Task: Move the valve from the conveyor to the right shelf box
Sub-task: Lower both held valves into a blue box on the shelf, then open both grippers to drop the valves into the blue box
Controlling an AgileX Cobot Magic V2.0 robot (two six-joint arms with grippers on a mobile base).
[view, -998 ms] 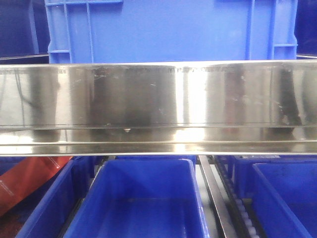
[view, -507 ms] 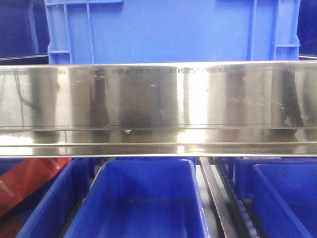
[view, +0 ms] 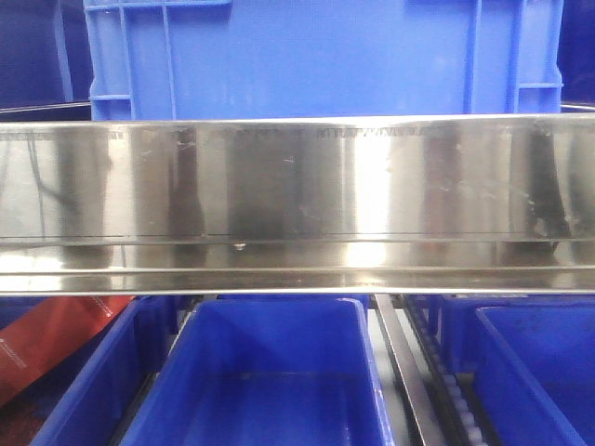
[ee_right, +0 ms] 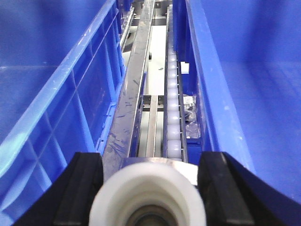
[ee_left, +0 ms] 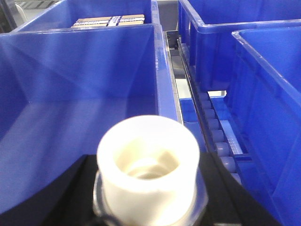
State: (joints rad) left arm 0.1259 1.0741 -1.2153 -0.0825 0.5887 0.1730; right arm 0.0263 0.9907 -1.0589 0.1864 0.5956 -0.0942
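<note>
The front view showed only the right shelf: its bright steel rail (view: 297,186) ran across the frame, with a blue crate (view: 316,56) above it and open blue boxes below, one in the middle (view: 270,372). A red item (view: 46,344) lay at the lower left. Neither hand appeared in that view.

The wrist views showed what the front view hid. In the left wrist view, the left hand (ee_left: 148,181) held the left valve (ee_left: 146,160), a cream-white round end with a metal ring at its base, dark fingers (ee_left: 70,188) pressed against both sides. It hung low in the frame with a blue box (ee_left: 94,70) open beyond it. A line of rollers (ee_left: 216,136) ran just to the right, and a farther box held tan packs (ee_left: 110,20).

In the right wrist view, the right hand (ee_right: 148,181) gripped the right valve (ee_right: 146,200), a white ring seen end-on between two black fingers (ee_right: 84,188). It sat above a gap between two blue boxes, the left wall (ee_right: 70,94) and the right wall (ee_right: 244,94) close on either side. A steel strip (ee_right: 134,94) and white rollers (ee_right: 173,108) ran down that gap.
</note>
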